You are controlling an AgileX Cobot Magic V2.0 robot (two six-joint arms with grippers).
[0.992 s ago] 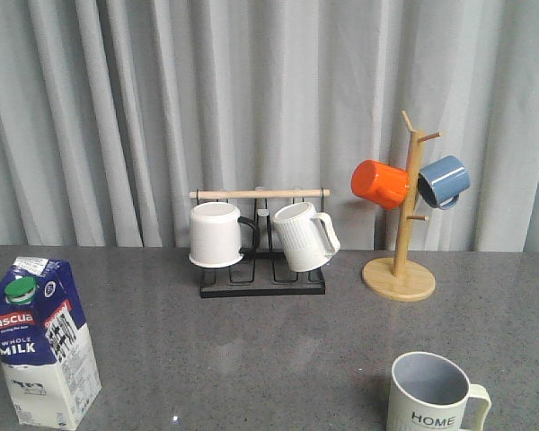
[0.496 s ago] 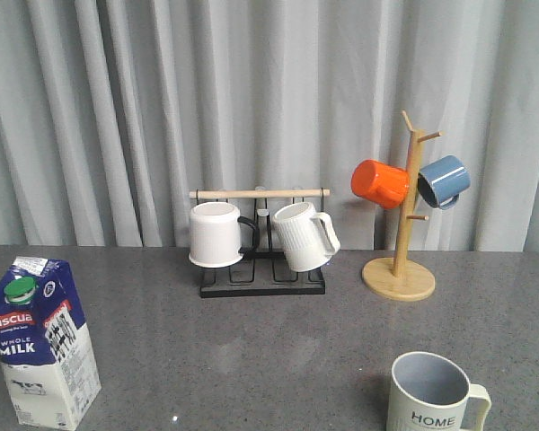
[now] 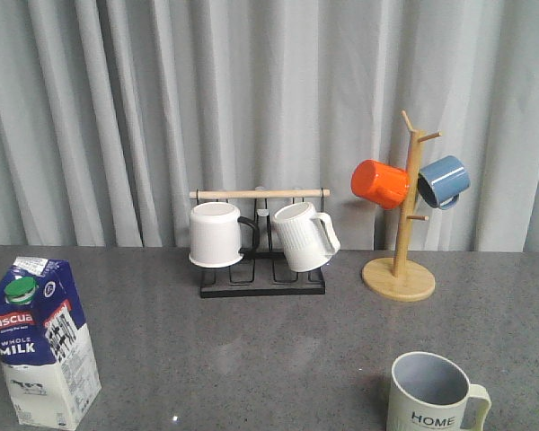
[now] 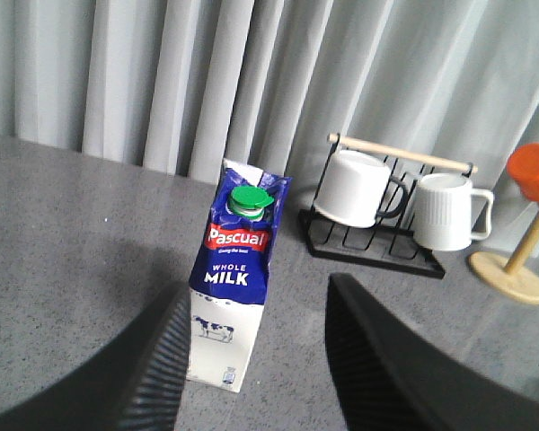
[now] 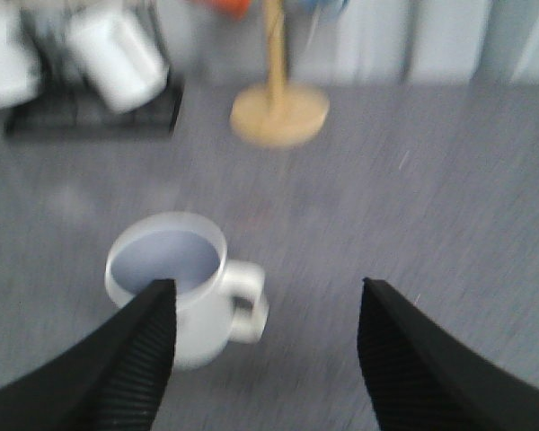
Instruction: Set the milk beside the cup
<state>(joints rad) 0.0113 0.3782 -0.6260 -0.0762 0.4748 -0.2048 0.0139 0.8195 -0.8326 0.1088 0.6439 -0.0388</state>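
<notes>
the milk point(image 3: 41, 343) stands upright at the near left corner of the grey table point(image 3: 251, 359), its green cap and red label facing the front camera; the cup point(image 3: 434, 393), cream-white with "home" lettered on its side and its handle pointing right, sits at the near right edge, well apart from the carton; neither arm shows in the front view.

in the left wrist view the left gripper point(image 4: 256, 355) hangs above the table with its jaws about half open and holding nothing; the milk point(image 4: 233, 284) stands between the two dark fingers point(image 4: 162, 359) and just beyond them, touching neither; the black wire rack point(image 4: 377, 235) with its wooden bar holds a plain white mug point(image 4: 357, 188) and a ribbed white mug point(image 4: 445, 211) farther back.

the right wrist view is blurred; the right gripper point(image 5: 265, 346) is likewise part open and empty, with the cup point(image 5: 178, 285) partly behind one finger point(image 5: 130, 359); whether they touch cannot be told through the blur.

at the back of the table the rack point(image 3: 262, 269) stands before the grey curtain point(image 3: 117, 108); to its right a wooden mug tree point(image 3: 402, 233) carries an orange mug point(image 3: 380, 183) and a blue mug point(image 3: 444, 180).
</notes>
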